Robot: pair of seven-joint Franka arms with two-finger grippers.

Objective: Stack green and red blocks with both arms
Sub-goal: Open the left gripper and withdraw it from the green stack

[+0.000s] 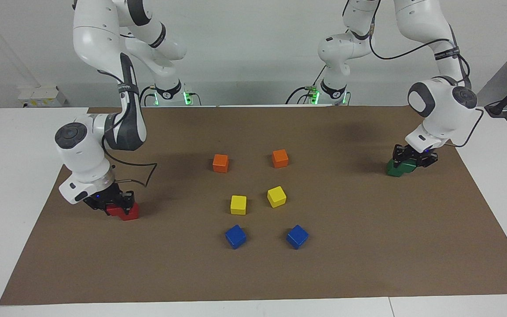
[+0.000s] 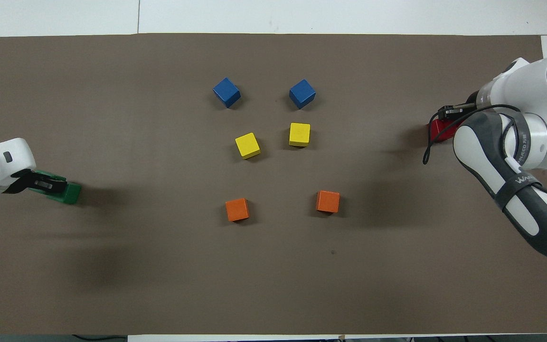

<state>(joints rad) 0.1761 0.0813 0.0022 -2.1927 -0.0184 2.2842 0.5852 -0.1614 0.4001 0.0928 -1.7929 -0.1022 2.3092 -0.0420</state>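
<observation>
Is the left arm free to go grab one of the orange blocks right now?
Probably not: the left gripper is shut on a green block over the other green block.

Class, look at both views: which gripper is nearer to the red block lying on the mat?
Right. The right gripper holds a red block right over the lying red block. The left gripper is at the other end of the table, holding a green block.
</observation>
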